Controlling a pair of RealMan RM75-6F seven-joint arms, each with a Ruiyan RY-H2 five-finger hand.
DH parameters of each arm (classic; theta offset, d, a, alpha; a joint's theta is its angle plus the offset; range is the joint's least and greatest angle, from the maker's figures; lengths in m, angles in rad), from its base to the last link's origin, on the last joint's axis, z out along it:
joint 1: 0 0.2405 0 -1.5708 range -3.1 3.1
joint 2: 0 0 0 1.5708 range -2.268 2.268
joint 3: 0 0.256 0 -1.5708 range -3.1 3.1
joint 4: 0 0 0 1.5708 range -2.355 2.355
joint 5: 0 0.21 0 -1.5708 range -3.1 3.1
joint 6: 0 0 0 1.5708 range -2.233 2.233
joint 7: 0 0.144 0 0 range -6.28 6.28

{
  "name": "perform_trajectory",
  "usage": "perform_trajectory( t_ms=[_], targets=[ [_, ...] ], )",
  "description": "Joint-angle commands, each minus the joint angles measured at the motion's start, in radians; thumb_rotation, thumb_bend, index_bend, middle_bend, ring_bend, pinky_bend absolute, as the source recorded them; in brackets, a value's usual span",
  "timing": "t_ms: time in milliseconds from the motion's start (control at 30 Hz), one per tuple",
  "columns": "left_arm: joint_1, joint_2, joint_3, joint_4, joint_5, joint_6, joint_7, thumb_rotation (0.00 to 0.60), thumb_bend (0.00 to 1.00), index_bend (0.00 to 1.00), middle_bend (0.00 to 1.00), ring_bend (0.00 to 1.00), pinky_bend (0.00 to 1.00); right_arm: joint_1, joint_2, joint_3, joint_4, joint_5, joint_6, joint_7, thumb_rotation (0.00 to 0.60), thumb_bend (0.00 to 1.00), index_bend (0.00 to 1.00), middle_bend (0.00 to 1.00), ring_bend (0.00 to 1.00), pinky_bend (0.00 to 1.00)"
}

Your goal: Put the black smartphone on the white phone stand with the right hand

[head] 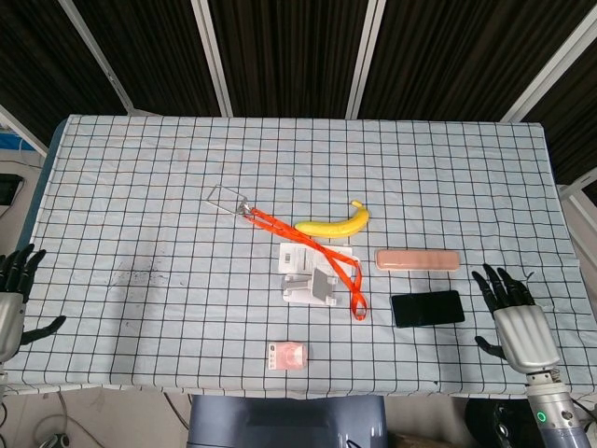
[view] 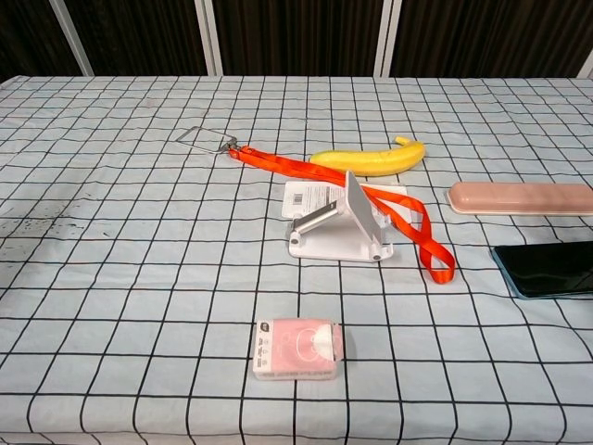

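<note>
The black smartphone (head: 427,308) lies flat on the checked cloth, right of centre; the chest view shows it (view: 547,268) at the right edge. The white phone stand (head: 311,287) stands left of it, its slanted plate (view: 357,209) empty. My right hand (head: 515,321) hovers near the table's front right edge, a short way right of the phone, fingers spread and holding nothing. My left hand (head: 11,301) is at the far left edge, fingers apart, also holding nothing. Neither hand shows in the chest view.
An orange lanyard (head: 317,252) with a clear badge holder (head: 227,199) runs past the stand. A banana (head: 333,223) lies behind it, a pink case (head: 417,259) behind the phone. A white card (head: 300,256) sits under the lanyard. A pink packet (head: 285,355) lies near the front edge.
</note>
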Motion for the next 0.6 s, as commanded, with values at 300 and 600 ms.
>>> perform_trajectory(
  t_ms=[300,600],
  targets=[
    [-0.001,-0.004,0.000,0.010,0.011,0.005,-0.017,0.600,0.00,0.00,0.00,0.00,0.00,0.115,-0.016,0.007,-0.020,0.046,-0.216,-0.128,0.600,0.17,0.12,0.18,0.12,0.19],
    [-0.004,-0.001,0.000,0.010,0.006,-0.007,-0.023,0.600,0.00,0.00,0.00,0.00,0.00,0.174,-0.077,0.022,0.017,0.152,-0.347,-0.187,0.600,0.18,0.14,0.19,0.12,0.19]
  ],
)
